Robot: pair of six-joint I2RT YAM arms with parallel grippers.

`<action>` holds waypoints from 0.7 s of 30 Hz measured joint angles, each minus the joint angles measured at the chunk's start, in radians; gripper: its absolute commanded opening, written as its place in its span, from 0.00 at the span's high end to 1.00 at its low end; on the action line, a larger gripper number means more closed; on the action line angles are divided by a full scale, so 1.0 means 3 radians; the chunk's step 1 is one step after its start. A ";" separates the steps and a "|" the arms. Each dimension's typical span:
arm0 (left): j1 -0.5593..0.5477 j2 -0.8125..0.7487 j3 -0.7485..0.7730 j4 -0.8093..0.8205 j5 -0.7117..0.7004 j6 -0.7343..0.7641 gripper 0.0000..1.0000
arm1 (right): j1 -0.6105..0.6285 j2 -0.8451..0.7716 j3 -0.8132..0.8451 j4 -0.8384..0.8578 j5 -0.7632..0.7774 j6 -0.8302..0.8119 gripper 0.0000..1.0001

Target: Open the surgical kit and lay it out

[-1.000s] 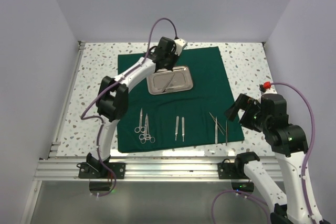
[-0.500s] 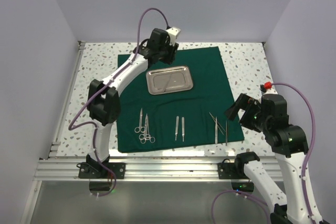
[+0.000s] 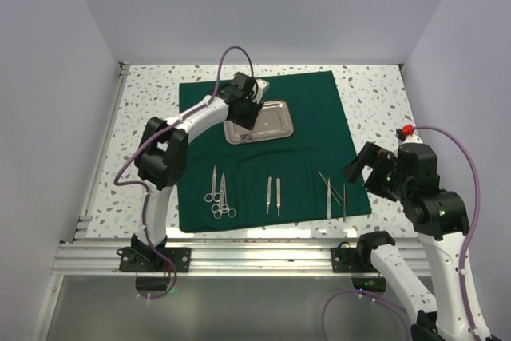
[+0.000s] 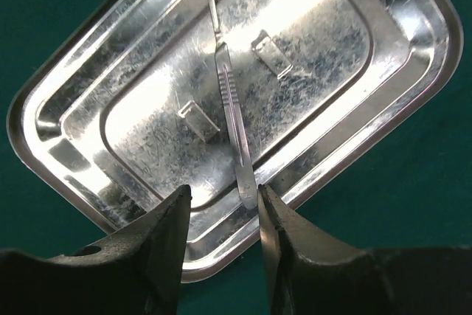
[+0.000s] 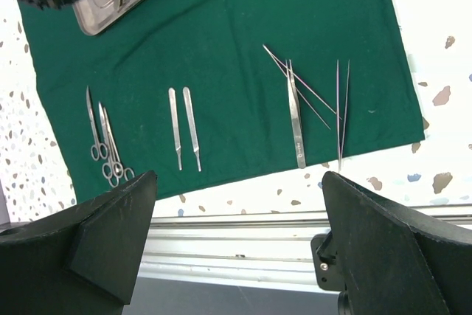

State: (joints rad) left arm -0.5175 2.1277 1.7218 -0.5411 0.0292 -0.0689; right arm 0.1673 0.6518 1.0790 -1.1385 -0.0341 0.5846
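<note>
The left fingers (image 4: 171,234), a narrow gap between them, hang low over the near rim of the tray (image 4: 66,160). The end of a slim handle (image 4: 230,116), lying in the tray, shows in that gap, closer to one finger. Whether it is touched cannot be told. The right fingers (image 5: 110,219) stand wide apart, holding nothing, above the near right corner of the cloth (image 3: 319,117) spread on the counter (image 3: 375,93). The tray sits on the cloth's far half. Scissors (image 3: 217,195), two more handles (image 3: 273,196) and tweezers (image 3: 334,191) lie in a row along its near edge.
</note>
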 measured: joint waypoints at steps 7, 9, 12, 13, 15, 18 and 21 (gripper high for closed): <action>-0.0006 0.0003 -0.0277 -0.0001 0.0027 -0.0031 0.57 | 0.0000 0.0001 -0.0001 0.0008 -0.0001 0.0019 0.02; -0.0008 0.0010 -0.0280 0.0004 0.0047 -0.0058 0.58 | 0.0000 0.0001 -0.0003 0.0009 -0.0001 0.0024 0.02; -0.0023 0.0019 -0.0280 0.0003 0.0064 -0.0078 0.58 | 0.0000 0.0001 -0.0009 0.0015 -0.0001 0.0033 0.02; -0.0031 0.0025 -0.0280 0.0003 0.0065 -0.0085 0.58 | 0.0000 0.0003 -0.0010 0.0019 -0.0001 0.0034 0.02; -0.0050 0.0051 -0.0277 0.0003 0.0065 -0.0089 0.58 | 0.0000 0.0003 -0.0018 0.0028 -0.0001 0.0037 0.02; -0.0075 0.0113 -0.0277 0.0001 0.0066 -0.0116 0.58 | 0.0000 0.0005 -0.0029 0.0034 -0.0001 0.0053 0.02; -0.0095 0.0123 -0.0259 0.0006 0.0067 -0.0168 0.59 | 0.0000 0.0005 -0.0048 0.0041 -0.0003 0.0058 0.02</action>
State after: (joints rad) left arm -0.5461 2.1647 1.6440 -0.5392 0.0494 -0.1192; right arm 0.1673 0.6533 1.0645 -1.1263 -0.0349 0.6022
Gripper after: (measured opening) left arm 0.418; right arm 0.985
